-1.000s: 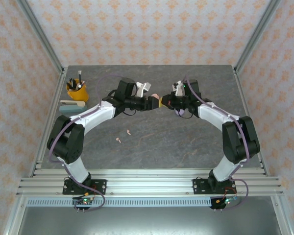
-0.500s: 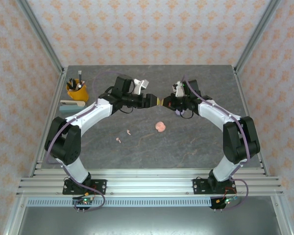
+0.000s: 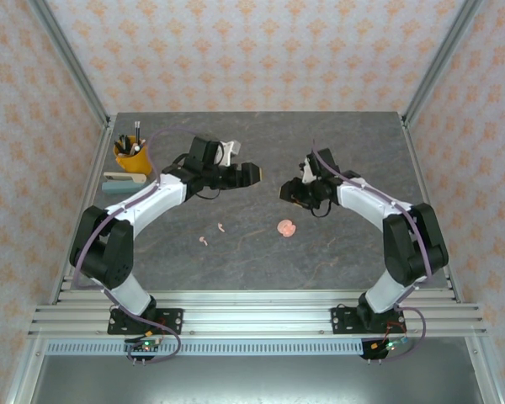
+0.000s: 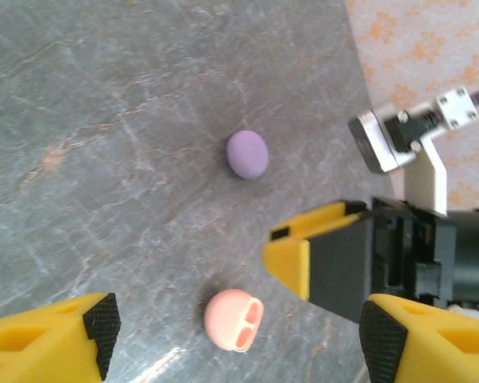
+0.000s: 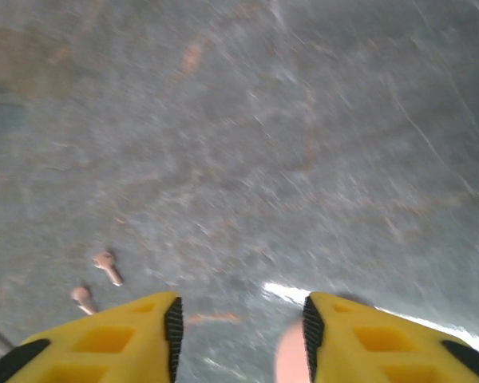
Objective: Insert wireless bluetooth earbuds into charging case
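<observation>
On the left gripper point(image 3: 248, 174) the jaws stand wide apart with nothing between them. On the right gripper point(image 5: 239, 309) the jaws are parted too and hold nothing. Near both, a round pale pink charging case point(image 4: 233, 319) lies lid-open on the grey stone-patterned counter point(image 3: 236, 269). A closed lilac disc-shaped case point(image 4: 247, 153) lies beyond it. Two tiny pale pink stemmed earbuds point(image 5: 108, 267) lie loose on the counter, close together, well apart from the pink case.
</observation>
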Motion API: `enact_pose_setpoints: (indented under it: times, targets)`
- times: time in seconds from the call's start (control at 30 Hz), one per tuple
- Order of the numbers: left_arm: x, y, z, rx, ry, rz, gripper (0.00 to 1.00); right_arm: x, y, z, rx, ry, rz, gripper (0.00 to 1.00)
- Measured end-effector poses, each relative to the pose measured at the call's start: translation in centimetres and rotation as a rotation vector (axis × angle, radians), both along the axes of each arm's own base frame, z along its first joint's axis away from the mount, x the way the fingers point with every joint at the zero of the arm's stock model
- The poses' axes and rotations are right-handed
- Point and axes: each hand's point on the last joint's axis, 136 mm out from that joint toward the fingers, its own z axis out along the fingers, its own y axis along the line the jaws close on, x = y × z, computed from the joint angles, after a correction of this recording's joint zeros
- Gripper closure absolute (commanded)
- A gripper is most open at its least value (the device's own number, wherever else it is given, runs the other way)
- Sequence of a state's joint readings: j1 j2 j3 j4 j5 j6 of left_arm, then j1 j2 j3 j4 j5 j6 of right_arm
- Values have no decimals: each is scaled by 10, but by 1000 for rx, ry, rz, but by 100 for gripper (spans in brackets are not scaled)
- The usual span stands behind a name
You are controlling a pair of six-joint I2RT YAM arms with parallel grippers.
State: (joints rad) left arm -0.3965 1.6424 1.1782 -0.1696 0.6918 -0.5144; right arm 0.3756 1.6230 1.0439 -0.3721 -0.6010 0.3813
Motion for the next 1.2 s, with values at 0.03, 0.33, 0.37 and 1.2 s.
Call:
enact_pose_setpoints:
  times: [0.03, 0.33, 0.37, 1.2]
  targets:
    - [0, 2, -3, 4, 9, 13, 16, -7, -4, -4, -17, 17, -7, 52]
    - [4, 11, -19, 16, 59, 114, 15, -70, -50, -25, -94, 173, -264, 53]
    - [4, 12, -19, 14, 57, 118, 15, -76, -53, -29, -90, 194, -302, 53]
    - [12, 10, -21, -21, 33, 153, 15, -79, -15, -53, -206, 286, -470, 61]
